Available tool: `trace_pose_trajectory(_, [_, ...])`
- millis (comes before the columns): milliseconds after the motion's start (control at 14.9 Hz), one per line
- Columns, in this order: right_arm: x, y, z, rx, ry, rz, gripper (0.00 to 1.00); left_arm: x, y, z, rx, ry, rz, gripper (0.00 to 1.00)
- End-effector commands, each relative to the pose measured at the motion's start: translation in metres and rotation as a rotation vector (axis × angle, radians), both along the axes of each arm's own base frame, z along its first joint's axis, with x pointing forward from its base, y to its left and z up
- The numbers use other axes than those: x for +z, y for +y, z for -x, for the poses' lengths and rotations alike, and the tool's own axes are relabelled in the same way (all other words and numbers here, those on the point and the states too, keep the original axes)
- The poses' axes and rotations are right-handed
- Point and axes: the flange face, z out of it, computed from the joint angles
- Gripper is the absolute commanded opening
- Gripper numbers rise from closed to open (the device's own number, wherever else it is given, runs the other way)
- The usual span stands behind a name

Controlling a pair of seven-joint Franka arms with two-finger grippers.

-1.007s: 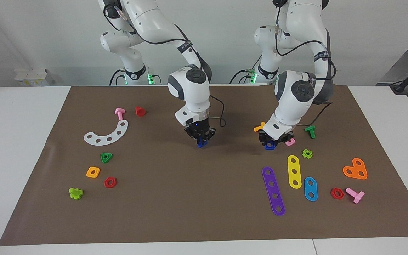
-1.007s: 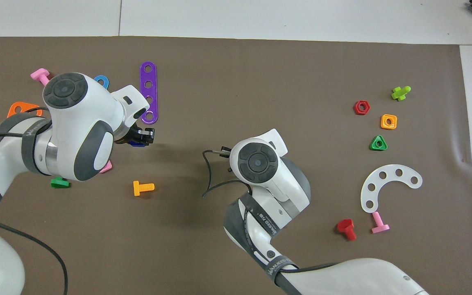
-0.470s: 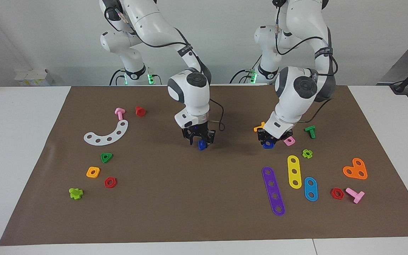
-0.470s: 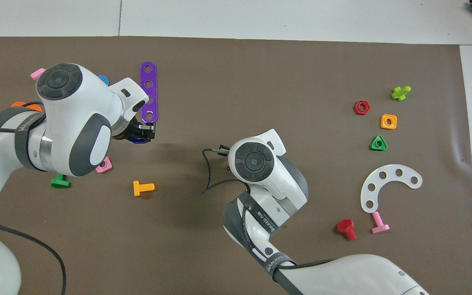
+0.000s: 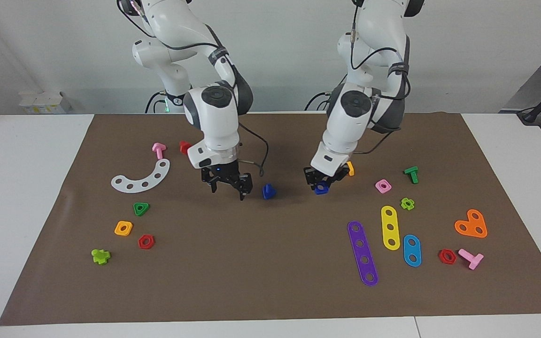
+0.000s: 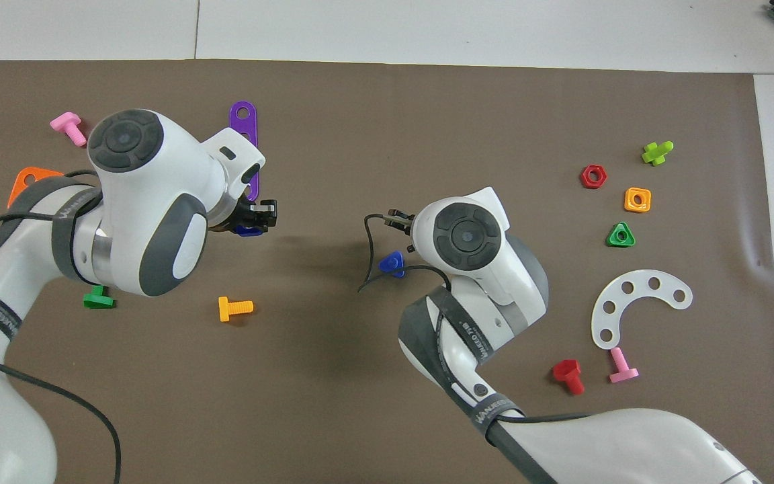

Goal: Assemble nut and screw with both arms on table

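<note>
Left gripper (image 5: 320, 184): pinching the nut (image 5: 320, 189), small, blue, square, carried well above the mat (image 5: 270, 263) near the table's middle, on the left arm's side. Right gripper (image 5: 227, 184): fingers spread, holding nothing, well above the mat beside the screw (image 5: 268, 191). Screw: dark blue, triangular head, lying loose on the mat between the two grippers, apart from both; which way its shaft points cannot be told. Table (image 5: 26, 188): white, under the brown mat. Risks, as judged: with nothing steadying the screw, a nut pressed down onto it would likely shove or tip it rather than seat; the nut is gripped by its edges and could twist in the jaws if the hole meets the shaft off-centre; the right gripper, so close by, could nudge the screw if it comes down. Orange screw (image 6: 234, 308): nearer the robots, clear of the work.
</note>
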Motion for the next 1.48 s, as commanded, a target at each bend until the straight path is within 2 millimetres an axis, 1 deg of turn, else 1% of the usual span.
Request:
trace_pose_trajectory(0, [0.025,-0.052,0.006,0.012,0.006,0.02,1.0,-0.022,-0.041,0.014,0.085,-0.009,0.028,0.0])
trace_pose_trajectory(67, [0.035,-0.071,0.007,0.015,0.009,0.029,1.0,-0.025,-0.054,0.019,0.1,-0.015,0.036,0.0])
trace_pose_trajectory(201, [0.053,-0.109,0.015,0.048,0.034,0.033,1.0,-0.027,-0.067,0.028,0.108,-0.011,0.039,0.0])
trace_pose_trajectory(336, [0.074,-0.146,0.024,0.088,0.068,0.0,1.0,-0.029,-0.082,0.038,0.139,0.003,0.063,0.0])
trace_pose_trajectory(403, [0.084,-0.161,0.029,0.109,0.083,0.006,1.0,-0.029,-0.086,0.039,0.157,0.006,0.068,0.0])
trace_pose_trajectory(537, [0.103,-0.186,0.034,0.114,0.071,0.013,1.0,-0.029,-0.097,0.048,0.159,0.006,0.073,0.0])
trace_pose_trajectory(604, [0.108,-0.195,0.035,0.117,0.075,0.012,1.0,-0.029,-0.099,0.049,0.169,0.006,0.078,0.0])
trace_pose_trajectory(672, [0.115,-0.2,0.036,0.126,0.074,0.007,1.0,-0.031,-0.101,0.051,0.172,0.006,0.079,0.0])
trace_pose_trajectory(739, [0.122,-0.207,0.036,0.128,0.071,0.001,1.0,-0.04,-0.111,0.058,0.159,0.01,0.078,0.0])
trace_pose_trajectory(806, [0.134,-0.21,0.034,0.127,0.064,0.002,1.0,-0.041,-0.114,0.058,0.168,0.004,0.085,0.0])
trace_pose_trajectory(1075, [0.185,-0.211,0.022,0.123,0.054,0.001,1.0,-0.048,-0.117,0.056,0.188,-0.007,0.098,0.0])
trace_pose_trajectory(1142, [0.195,-0.209,0.019,0.124,0.06,0.001,1.0,-0.05,-0.117,0.055,0.189,-0.008,0.096,0.0])
trace_pose_trajectory(1276, [0.207,-0.208,0.016,0.127,0.06,-0.008,1.0,-0.052,-0.116,0.054,0.188,-0.015,0.099,0.0])
trace_pose_trajectory(1410, [0.209,-0.206,0.017,0.124,0.056,-0.039,1.0,-0.057,-0.116,0.054,0.187,-0.015,0.093,0.0])
